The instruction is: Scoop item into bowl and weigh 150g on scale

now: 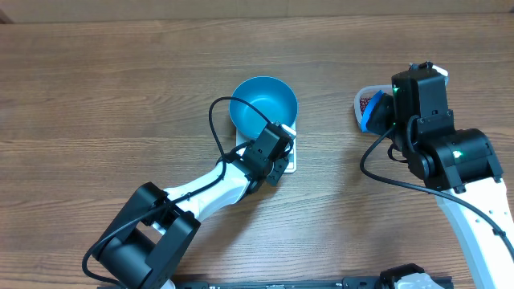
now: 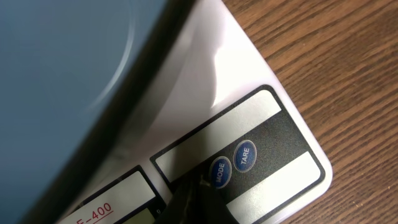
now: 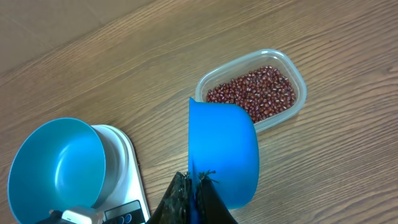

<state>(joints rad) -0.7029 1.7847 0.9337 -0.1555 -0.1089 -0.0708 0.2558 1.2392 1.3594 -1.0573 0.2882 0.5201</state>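
Note:
The empty blue bowl (image 1: 263, 104) (image 3: 56, 165) (image 2: 56, 68) stands on the white scale (image 1: 291, 163) (image 2: 249, 87) (image 3: 129, 158). My left gripper (image 1: 280, 141) (image 2: 198, 188) is shut, its tip resting on the scale's front panel right beside the MODE button (image 2: 218, 172). At the right, my right gripper (image 3: 196, 180) (image 1: 379, 114) is shut on the handle of a small blue scoop (image 3: 224, 149) (image 1: 372, 112). The scoop hangs edge-up, just short of a clear tub (image 3: 297, 78) (image 1: 361, 98). Inside the tub lie the dark red beans (image 3: 252, 93). I cannot see into the scoop.
A TARE button (image 2: 244, 155) sits next to MODE. Bare wooden tabletop (image 1: 120, 96) lies left of the scale and between the scale and the tub. The right arm's bulky body (image 1: 450, 156) covers most of the tub from above.

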